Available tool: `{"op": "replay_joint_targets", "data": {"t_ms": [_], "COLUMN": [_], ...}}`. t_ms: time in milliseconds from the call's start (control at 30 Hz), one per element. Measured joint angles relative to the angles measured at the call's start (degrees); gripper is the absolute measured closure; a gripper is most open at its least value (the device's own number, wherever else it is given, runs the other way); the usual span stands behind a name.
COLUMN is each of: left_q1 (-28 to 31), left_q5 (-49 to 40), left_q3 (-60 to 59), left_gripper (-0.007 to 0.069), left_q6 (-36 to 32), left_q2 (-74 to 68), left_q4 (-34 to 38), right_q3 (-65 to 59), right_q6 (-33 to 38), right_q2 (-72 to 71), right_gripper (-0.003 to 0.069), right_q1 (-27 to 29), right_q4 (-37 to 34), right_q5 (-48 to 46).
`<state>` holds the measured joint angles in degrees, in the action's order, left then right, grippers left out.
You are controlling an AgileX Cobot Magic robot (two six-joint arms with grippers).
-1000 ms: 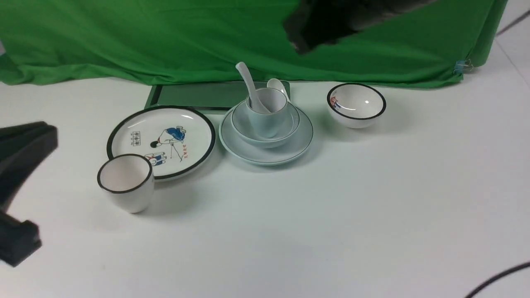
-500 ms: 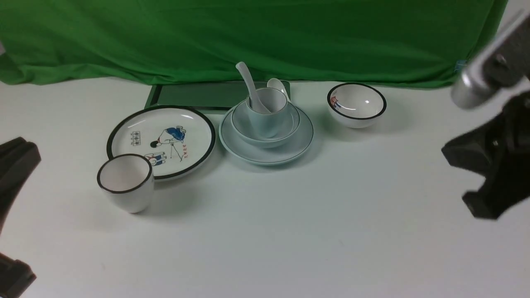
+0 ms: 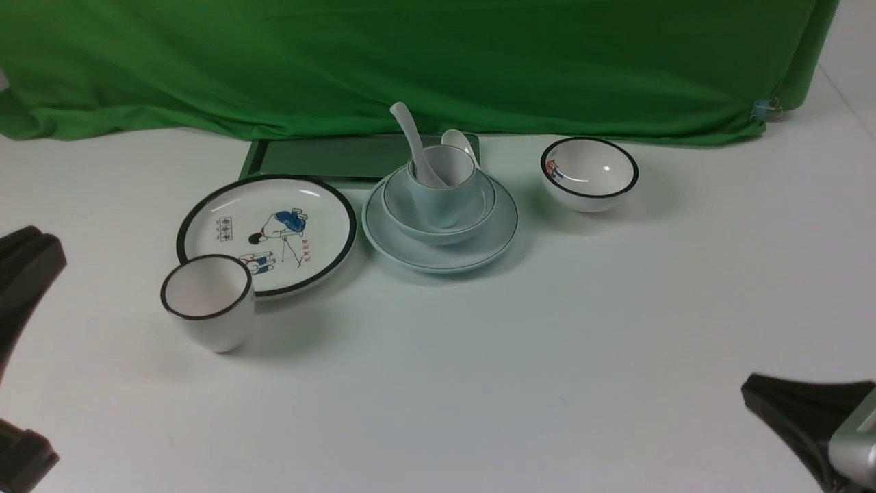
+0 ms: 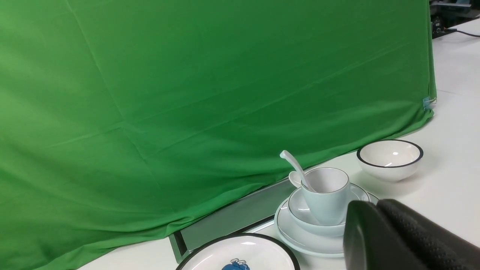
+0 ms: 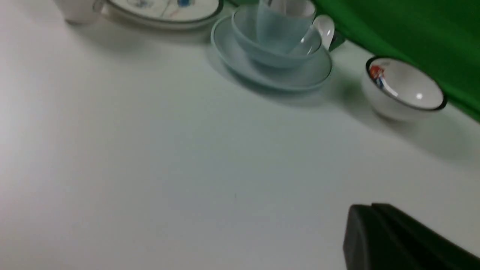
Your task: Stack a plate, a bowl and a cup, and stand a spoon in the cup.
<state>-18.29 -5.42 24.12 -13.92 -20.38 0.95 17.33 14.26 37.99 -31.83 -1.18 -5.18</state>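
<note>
The stacking looks finished. The plate (image 3: 479, 243) lies on the counter (image 3: 479, 383), the bowl (image 3: 424, 222) sits in it, the cup (image 3: 445, 192) stands upright in the bowl, and the spoon (image 3: 414, 140) leans in the cup with its handle up. The whole stack is well ahead of both pincers, to the right of the left pincer (image 3: 37, 352) and to the left of the right pincer (image 3: 807, 418). The left pincer shows two dark fingers closed together with nothing between them. Only a corner of the right pincer is in view at the near edge, so I cannot tell how it is set, though nothing shows in it. By my reading the step in hand is standing clear, and the next move calls only for keeping both arms away from the stack, since a knock could tip the leaning spoon or the cup. Counted, there are two of each thing. The second plate is the cartoon plate (image 3: 321, 226), ahead and right of the left pincer. The second cup is the black-rimmed cup (image 3: 209, 301), nearer that pincer. The second bowl is the black-rimmed bowl (image 3: 590, 174), ahead and left of the right pincer. The second spoon (image 3: 460, 142) lies just beyond the stack.
</note>
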Motion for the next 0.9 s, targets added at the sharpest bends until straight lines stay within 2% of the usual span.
{"op": "replay_joint_targets", "data": {"t_ms": [100, 267, 367, 533, 700, 900], "left_q1": [0.0, 0.0, 0.0, 0.0, 0.0, 0.0], "left_q5": [0.0, 0.2, 0.2, 0.2, 0.3, 0.3], "left_q3": [0.0, 0.0, 0.0, 0.0, 0.0, 0.0], "left_gripper": [0.0656, 0.0656, 0.0656, 0.0656, 0.0656, 0.0656], "left_q6": [0.0, 0.0, 0.0, 0.0, 0.0, 0.0], "left_q2": [0.0, 0.0, 0.0, 0.0, 0.0, 0.0], "left_q4": [0.0, -0.1, -0.1, 0.0, 0.0, 0.0], "right_q3": [-3.3, -5.6, -7.7, -16.8, -17.8, -17.8], "right_q6": [-3.9, -5.1, -4.1, -2.8, -2.3, -3.6], "right_q2": [0.0, -8.7, -15.9, -29.1, -37.0, -38.0], "right_gripper": [0.0624, 0.0645, 0.0649, 0.0649, 0.0649, 0.0649], "right_q1": [0.0, 0.3, 2.8, 11.8, 18.5, 23.6], "right_q4": [-0.1, 0.0, 0.0, 0.0, 0.0, 0.0], "right_q5": [1.1, 2.6, 5.2, 14.7, 9.3, 3.1]}}
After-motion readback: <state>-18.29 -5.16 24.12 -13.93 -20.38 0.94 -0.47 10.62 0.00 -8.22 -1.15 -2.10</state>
